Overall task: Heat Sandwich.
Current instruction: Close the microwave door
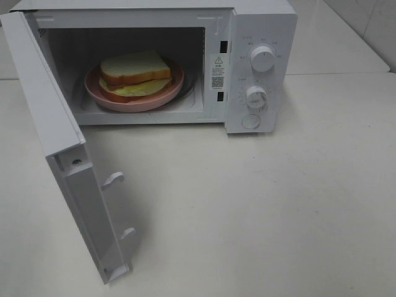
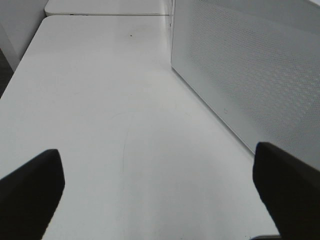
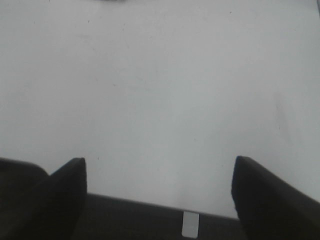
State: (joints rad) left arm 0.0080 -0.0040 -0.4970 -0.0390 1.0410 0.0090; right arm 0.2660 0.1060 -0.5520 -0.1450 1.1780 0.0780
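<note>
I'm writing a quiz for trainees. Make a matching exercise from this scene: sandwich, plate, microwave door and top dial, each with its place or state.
1 sandwich
2 plate
3 microwave door
4 top dial

A swung open
B on the control panel
C lying on the plate
D pink, inside the microwave

Pairs: 1-C, 2-D, 3-A, 4-B

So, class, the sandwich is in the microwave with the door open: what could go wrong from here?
1. The door hangs wide open; a clumsy push by the left gripper might shift the microwave instead of latching it.
2. The upper knob and lower knob sit close together; the right gripper could turn the wrong one.
</note>
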